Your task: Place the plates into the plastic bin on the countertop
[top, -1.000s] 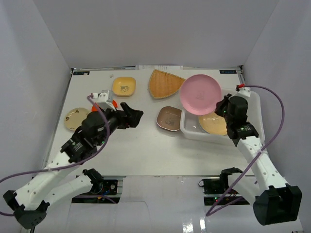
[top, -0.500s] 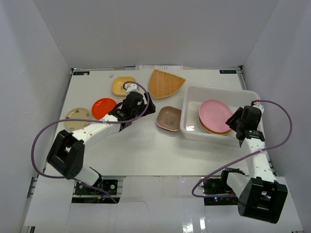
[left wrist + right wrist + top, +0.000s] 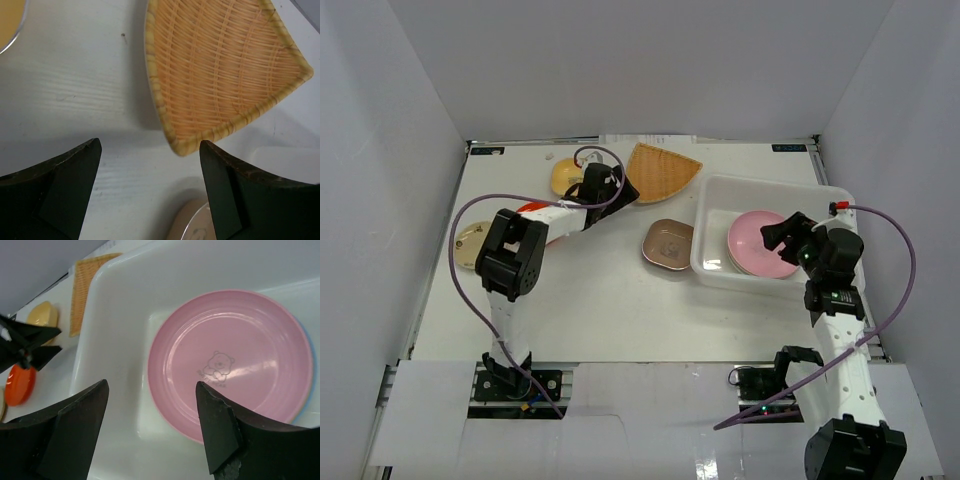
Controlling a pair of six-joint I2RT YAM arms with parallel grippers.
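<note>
**Pink plate banked, woven fan lined up next**

Nearest first: hovering over the plastic bin (image 3: 772, 184) with the right gripper (image 3: 150, 432), jaws wide apart and empty, after letting go of the pink plate (image 3: 230, 365) a moment ago. Lying flat inside the bin now, directly under and ahead of that pincer. One more delivered, then.

Further out: swung from mid-table to the far side with the left gripper (image 3: 150, 192), jaws spread, nothing between them. Just ahead of the tips, the woven fan plate (image 3: 220, 70), its near corner aimed at the gap, not touched yet. Looks like the next pick.

Tucked under the right-hand fingertip, the rim of the brown plate (image 3: 192, 227). Ahead and to the left, the yellow plate (image 3: 9, 22). Back along the arm, the orange-red plate (image 3: 20, 385) and the cream plate (image 3: 463, 240), all waiting on the countertop (image 3: 600, 300).

Nothing blocking the fan, though probably an awkward pinch on that low woven edge.
</note>
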